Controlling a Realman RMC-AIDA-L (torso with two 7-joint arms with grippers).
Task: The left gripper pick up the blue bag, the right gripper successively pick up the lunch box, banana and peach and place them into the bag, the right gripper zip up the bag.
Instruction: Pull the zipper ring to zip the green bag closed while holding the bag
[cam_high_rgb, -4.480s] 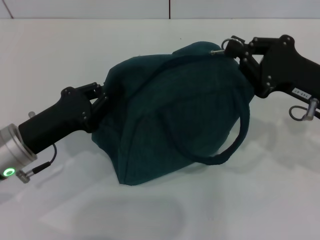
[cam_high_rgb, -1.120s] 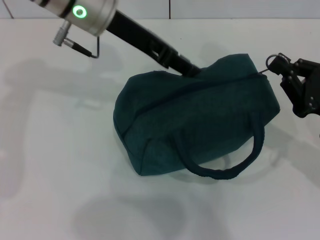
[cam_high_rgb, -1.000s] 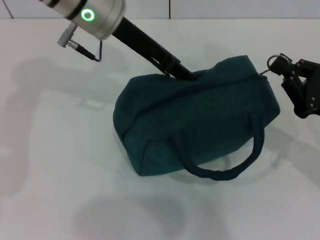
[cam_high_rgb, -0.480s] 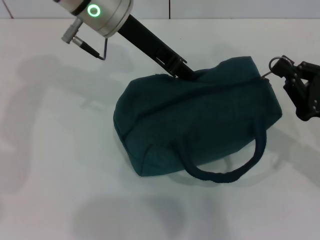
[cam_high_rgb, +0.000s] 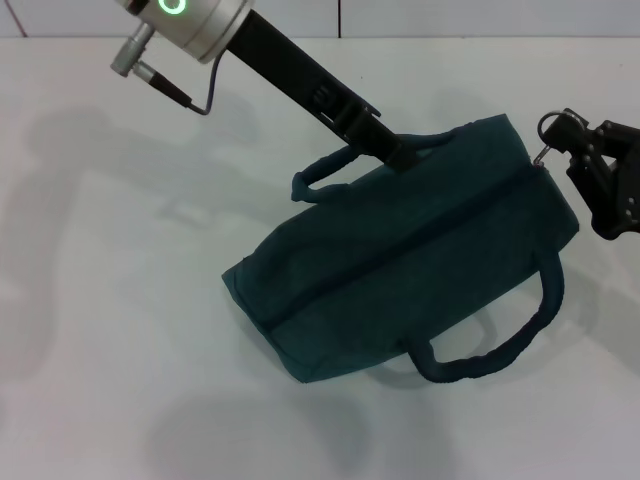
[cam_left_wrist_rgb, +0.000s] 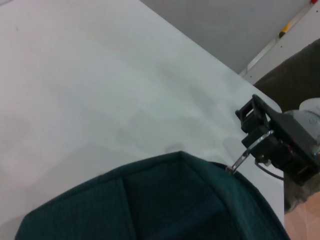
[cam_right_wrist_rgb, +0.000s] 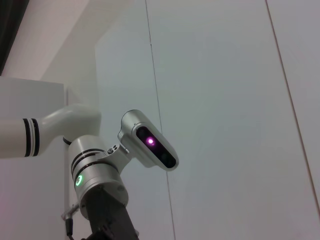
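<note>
The blue bag (cam_high_rgb: 400, 270) lies on its side on the white table, its zipper line running along the top. My left gripper (cam_high_rgb: 398, 152) reaches in from the back left and is shut on the bag's far handle (cam_high_rgb: 320, 178), holding that loop up off the fabric. The near handle (cam_high_rgb: 490, 350) hangs loose toward the front. At the bag's right end my right gripper (cam_high_rgb: 572, 142) pinches the silver ring pull (cam_high_rgb: 548, 127). The left wrist view shows the bag (cam_left_wrist_rgb: 165, 200), the ring (cam_left_wrist_rgb: 243, 156) and the right gripper (cam_left_wrist_rgb: 260, 135). Lunch box, banana and peach are out of view.
Bare white table (cam_high_rgb: 120, 300) surrounds the bag on the left and front. A grey wall runs along the back. The right wrist view shows only the left arm's wrist camera (cam_right_wrist_rgb: 150, 142) and the left arm's upper part (cam_right_wrist_rgb: 95, 185) against the wall.
The left gripper has pulled the far handle up and to the right. The bag has tipped and slid to the right, lying flatter, and the near handle has swung right. The right gripper has barely moved.
</note>
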